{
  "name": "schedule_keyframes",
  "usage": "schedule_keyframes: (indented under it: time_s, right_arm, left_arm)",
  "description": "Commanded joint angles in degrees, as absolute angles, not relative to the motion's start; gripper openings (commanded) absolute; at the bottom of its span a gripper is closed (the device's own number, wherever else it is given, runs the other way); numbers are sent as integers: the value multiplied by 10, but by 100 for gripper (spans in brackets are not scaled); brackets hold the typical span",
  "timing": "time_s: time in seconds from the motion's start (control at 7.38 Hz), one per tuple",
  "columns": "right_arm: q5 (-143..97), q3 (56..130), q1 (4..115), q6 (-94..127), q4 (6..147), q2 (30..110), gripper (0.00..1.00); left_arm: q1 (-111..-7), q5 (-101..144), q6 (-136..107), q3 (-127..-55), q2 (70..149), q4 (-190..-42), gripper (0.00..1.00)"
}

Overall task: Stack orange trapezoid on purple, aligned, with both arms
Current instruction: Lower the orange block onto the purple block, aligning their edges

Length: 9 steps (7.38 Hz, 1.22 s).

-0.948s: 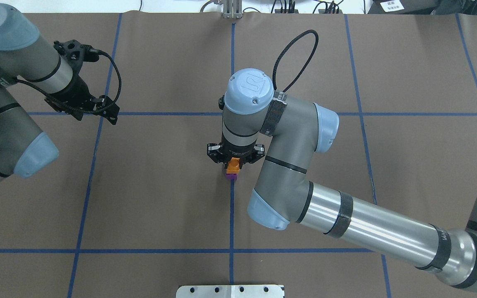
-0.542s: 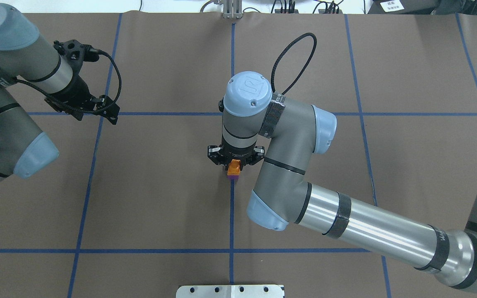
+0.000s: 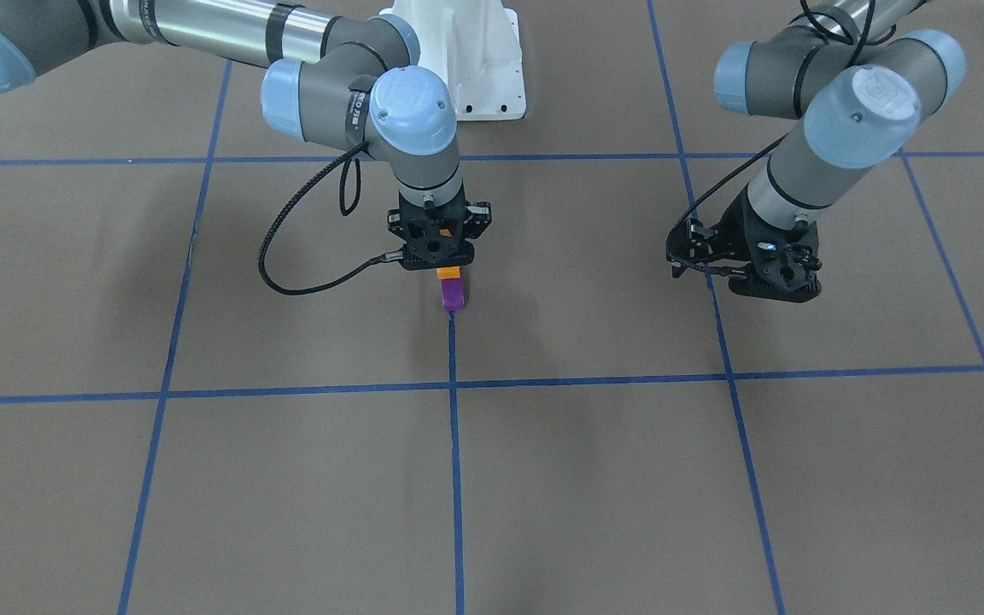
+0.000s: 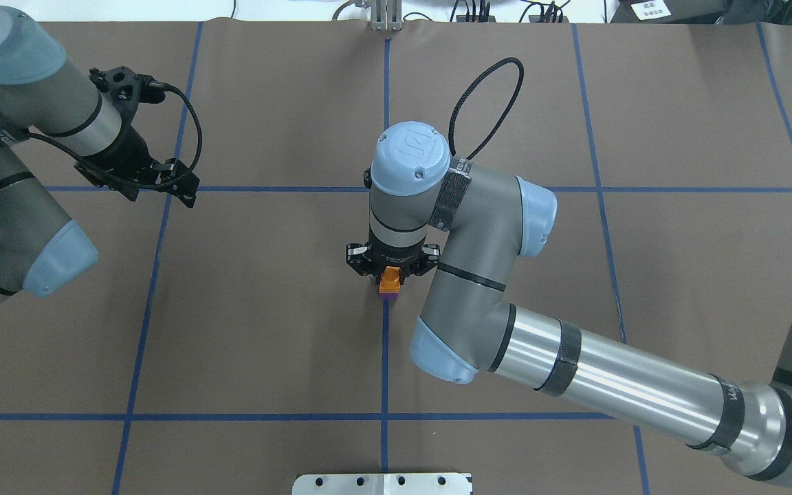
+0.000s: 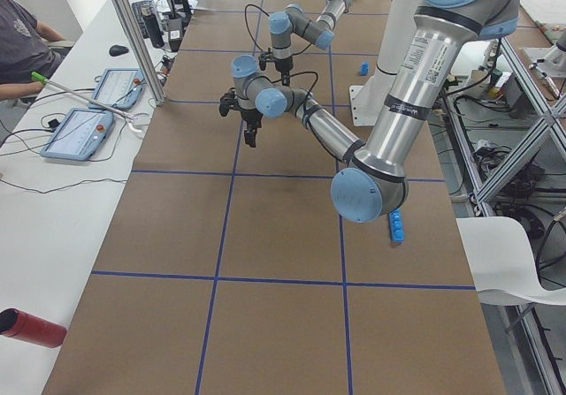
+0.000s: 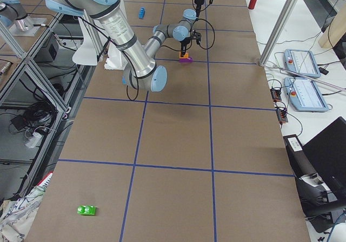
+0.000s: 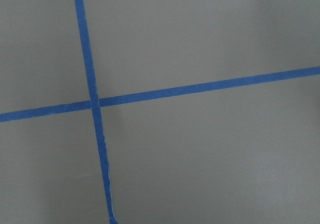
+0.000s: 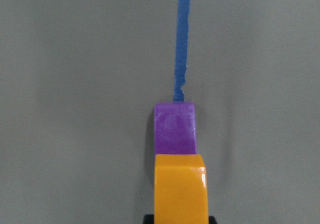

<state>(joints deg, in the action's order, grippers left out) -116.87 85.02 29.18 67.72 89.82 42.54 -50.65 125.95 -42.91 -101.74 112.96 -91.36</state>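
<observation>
1. The right arm is arching over the middle of the table, and I am judging the step in hand to be the placing of the carried block onto its partner
2. The left arm is hanging well apart from that work, with the left gripper hovering over a bare crossing of blue tape; its jaws are spread wide
3. The right gripper is pointing straight down and pinching the orange trapezoid
4. The purple is sitting on the table directly under that gripper's tips, just beneath the orange block, at the end of a tape line
5. The next move is likely calling for a short, straight press down with the slanted sides lined up, and only then a release; any sideways push is risking a tipped purple block
6. The gripper body is hiding the seam from above, so it is hard to make out whether the blocks are touching or fully seated; the right wrist view is cutting off the orange block's near end
</observation>
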Motion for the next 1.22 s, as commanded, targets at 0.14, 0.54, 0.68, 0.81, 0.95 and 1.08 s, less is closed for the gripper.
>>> schedule_keyframes:
  time_s: [0.14, 0.54, 0.68, 0.81, 0.95, 1.08]
  right_arm:
    - [-1168, 849, 292, 675, 898, 425, 0]
    - [-1165, 846, 292, 657, 898, 425, 52]
    - [-1154, 846, 292, 657, 898, 425, 100]
    - [-1153, 847, 292, 657, 897, 425, 100]
    - [-1157, 852, 294, 657, 898, 425, 100]
    - [-1169, 871, 312, 657, 899, 426, 100]
  left_arm:
    - [-506, 1259, -430, -1018, 1130, -914, 100]
    - [-506, 1259, -431, -1018, 1130, -914, 100]
    - [-506, 1259, -431, -1019, 1130, -914, 100]
    - [-505, 1259, -434, -1021, 1130, -914, 100]
    - [-505, 1259, -439, -1021, 1130, -913, 100]
    - [-505, 1259, -439, -1023, 1130, -913, 100]
